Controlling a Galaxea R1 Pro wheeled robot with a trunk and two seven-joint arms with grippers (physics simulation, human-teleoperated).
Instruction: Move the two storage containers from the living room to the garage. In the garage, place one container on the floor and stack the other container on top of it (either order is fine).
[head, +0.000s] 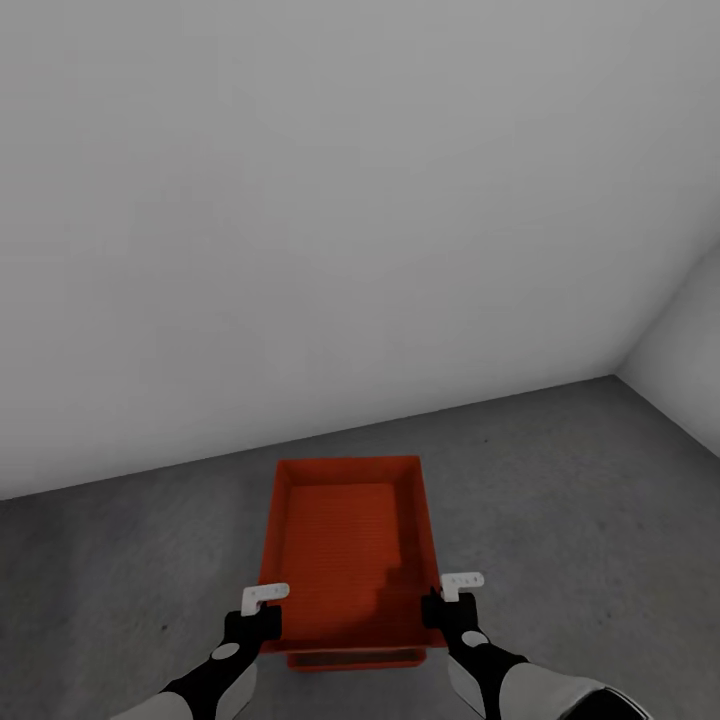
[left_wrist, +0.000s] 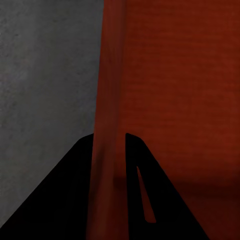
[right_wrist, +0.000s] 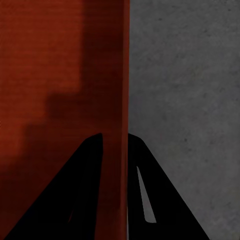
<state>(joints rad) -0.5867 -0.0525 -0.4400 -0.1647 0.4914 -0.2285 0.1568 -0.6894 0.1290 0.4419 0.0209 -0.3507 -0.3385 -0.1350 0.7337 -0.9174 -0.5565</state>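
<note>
My head camera shows soft, even light, with the wall (head: 300, 200) fading darker at its top corners. A stepped shadow lies inside the bin (head: 350, 540). In my wrist cameras the fingers (left_wrist: 60, 200) are flat black shapes, and the bin's wall looks blurry up close.

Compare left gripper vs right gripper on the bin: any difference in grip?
The left gripper pinches the storage container on its left wall; the right gripper pinches the right wall. In the head view the right one sits slightly farther along the rim. Shared: each straddles its wall, one finger inside, one outside, over grey floor.
</note>
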